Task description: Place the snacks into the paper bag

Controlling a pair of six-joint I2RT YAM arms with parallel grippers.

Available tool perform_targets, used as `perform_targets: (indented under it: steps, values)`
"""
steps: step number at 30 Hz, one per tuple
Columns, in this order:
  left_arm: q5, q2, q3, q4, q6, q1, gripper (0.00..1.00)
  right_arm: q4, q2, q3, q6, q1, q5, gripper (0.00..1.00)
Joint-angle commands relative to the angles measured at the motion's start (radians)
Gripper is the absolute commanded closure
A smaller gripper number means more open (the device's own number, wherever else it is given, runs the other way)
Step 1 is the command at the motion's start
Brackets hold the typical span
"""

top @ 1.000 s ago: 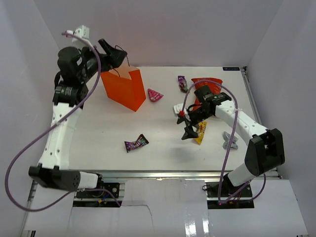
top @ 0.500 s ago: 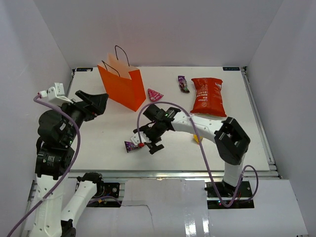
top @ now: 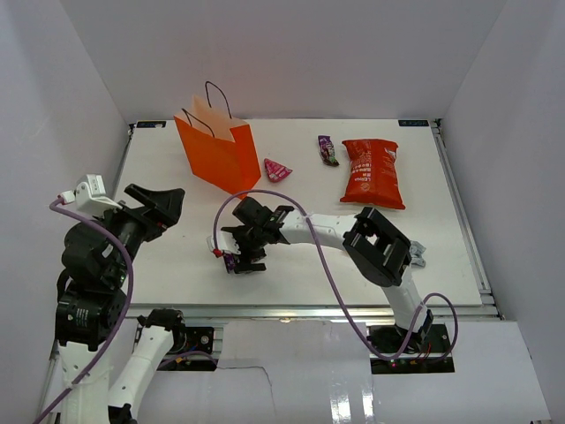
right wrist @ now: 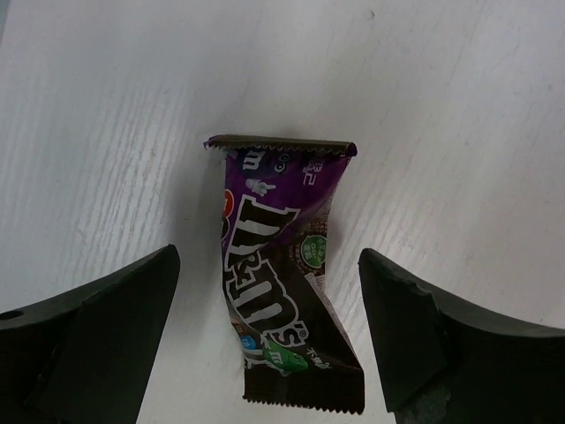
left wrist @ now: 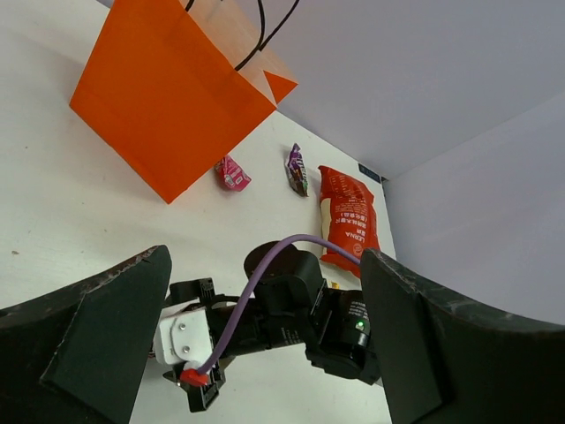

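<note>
Right fingers (right wrist: 97, 327) straddle the purple sweet (right wrist: 281, 283), no pinch yet.
We see them spread, one each side of the sweet, gaps on both sides, no contact. The sweet lies flat on the bench (right wrist: 106, 106) toward the near edge, well apart from the orange bag (top: 216, 155) standing upright at back left. Left fingers (left wrist: 97, 336) are spread too, holding nothing, raised at the left side. Crisp bag (top: 372, 172), pink sweet (top: 277, 170) and dark sweet (top: 327, 150) lie on the bench outside the bag.
</note>
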Motion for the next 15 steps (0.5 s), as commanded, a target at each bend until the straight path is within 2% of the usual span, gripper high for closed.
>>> perform_targets:
  steps: [1, 3, 6, 7, 10, 15]
  values:
    - [-0.014, 0.002, 0.004, -0.03, -0.011, -0.001, 0.02, 0.067, 0.008, -0.003, 0.077, 0.003, 0.036, 0.13]
    - [-0.014, 0.008, 0.008, -0.029, -0.006, -0.002, 0.02, 0.07, 0.006, -0.025, 0.079, 0.003, 0.039, 0.19]
    - [-0.016, 0.008, 0.011, -0.029, -0.008, -0.001, 0.02, 0.07, -0.006, -0.048, 0.08, 0.002, 0.041, 0.35]
    - [-0.017, 0.006, 0.009, -0.029, -0.006, -0.002, 0.02, 0.07, -0.017, -0.052, 0.085, 0.0, 0.036, 0.43]
    - [-0.023, 0.002, 0.011, -0.027, -0.011, -0.002, 0.02, 0.065, -0.04, -0.062, 0.103, -0.013, -0.008, 0.57]
    - [-0.025, -0.008, 0.009, -0.023, -0.015, -0.002, 0.02, 0.05, -0.089, -0.071, 0.132, -0.061, -0.101, 0.69]
